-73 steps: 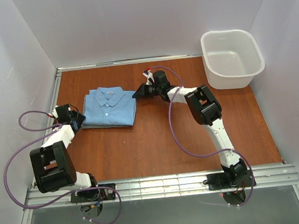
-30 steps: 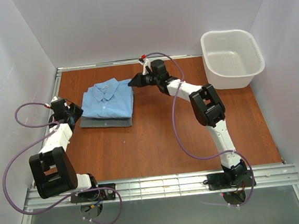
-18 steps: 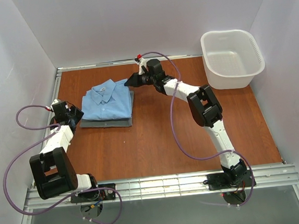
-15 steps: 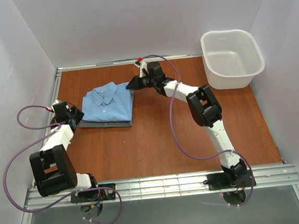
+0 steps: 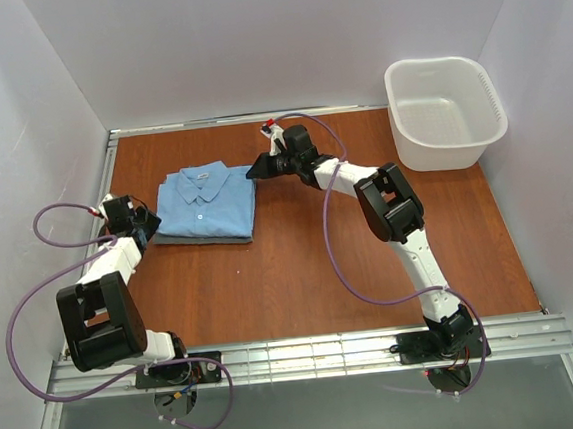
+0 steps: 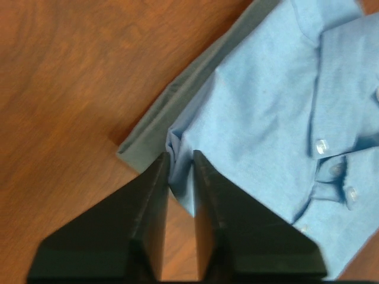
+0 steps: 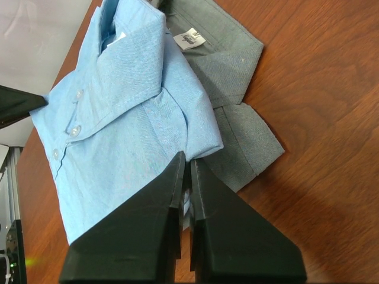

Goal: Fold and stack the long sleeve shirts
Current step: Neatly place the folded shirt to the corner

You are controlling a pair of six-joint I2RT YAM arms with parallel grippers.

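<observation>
Slid back over the grey shirt [image 5: 203, 238] since a second ago, the folded blue shirt [image 5: 205, 202], a smooth weave with white buttons, lies on the wood-grain table [image 5: 302, 273]. The grey collar's white tag [image 7: 190, 39] is too small to read. The right gripper [image 7: 186, 160] has its jaws pressed together on the blue hem. The left gripper [image 6: 179, 163] has its jaws barely parted at a blue corner, and I cannot tell whether they grip it. A white ribbed basket [image 5: 449, 150] stands well apart.

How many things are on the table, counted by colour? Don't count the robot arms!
Blue: 1, the blue shirt, on top of the pile.
Grey-green: 1, the grey-green shirt, under the blue one.
White: 1, the basket, in the far right corner.
Total: 3 things.
</observation>
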